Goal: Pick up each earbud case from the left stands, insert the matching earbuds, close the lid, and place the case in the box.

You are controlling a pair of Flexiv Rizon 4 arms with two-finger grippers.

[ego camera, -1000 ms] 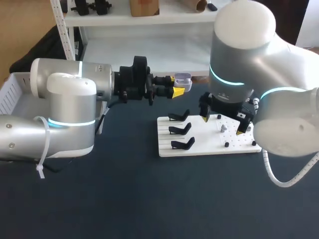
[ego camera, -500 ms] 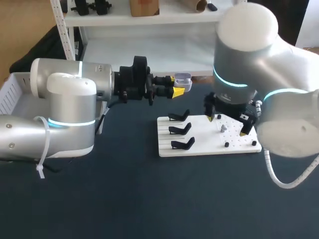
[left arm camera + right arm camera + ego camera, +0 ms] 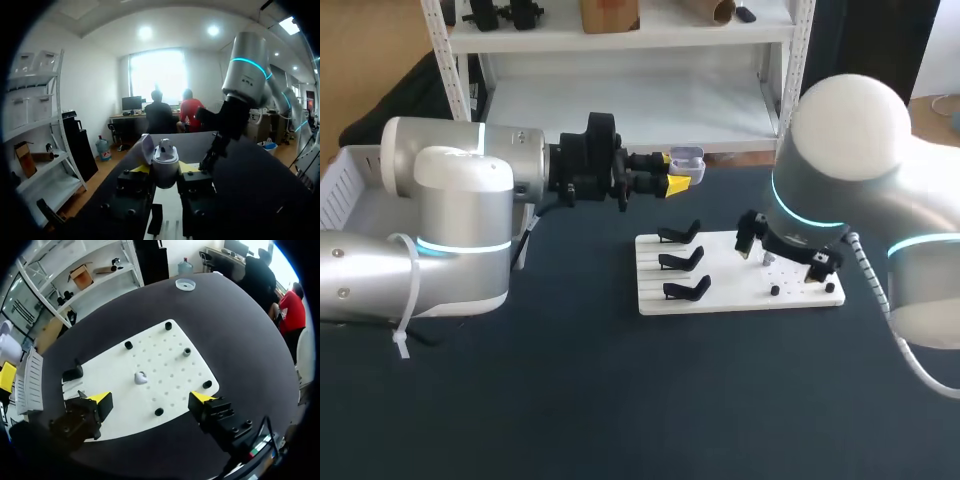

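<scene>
Left claw [image 3: 165,168] grips the open earbud case [image 3: 165,165] held aloft behind the white board [image 3: 172,352], with a seated earbud [image 3: 165,146] apparently already inside, while the right claw [image 3: 151,398] hangs spread above the loose earbud [image 3: 141,377] on that board, so inserting it, closing the lid [image 3: 144,148] and reaching the box [image 3: 350,175] are left.

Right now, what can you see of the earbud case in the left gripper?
The earbud case is white, smooth and rounded, plastic by its look. It is held in the air between the yellow tips of the left gripper, which press it from two sides. Its lid is hinged open, and one white earbud sits in the body.
</scene>
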